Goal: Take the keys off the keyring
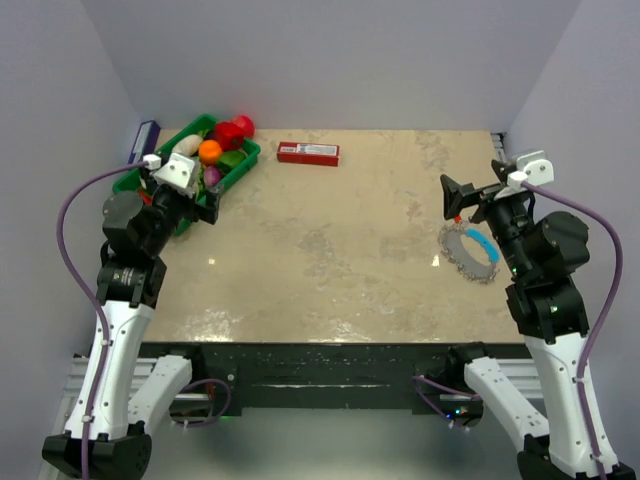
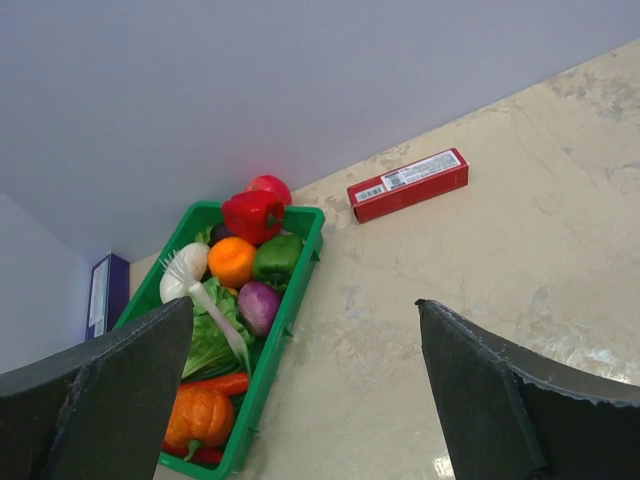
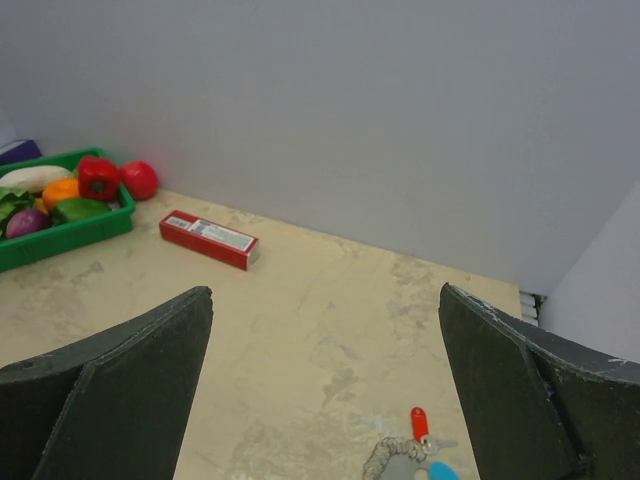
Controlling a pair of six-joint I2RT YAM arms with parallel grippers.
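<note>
One thin, floppy keyring (image 1: pixel 481 243) with a blue curved section; its tiny silvery metal keys (image 1: pixel 461 262) blur together, uncountable. The left gripper (image 2: pixel 305 310) and right gripper (image 3: pixel 325 290) both gape, empty.

Soft, even white light from overhead fills all three views, bright throughout. The marble table (image 1: pixel 330 230) shows a pale sheen along its near edge and a small glint near the right gripper (image 1: pixel 472 182), just beside the keyring (image 1: pixel 470 252). Shadows are faint and short. In the left wrist view, glare patches lie on the table beside the left gripper (image 2: pixel 302 305). Its dark fingers (image 2: pixel 110 390), close to the lens, look slightly soft, while the surface beyond stays sharp.
</note>
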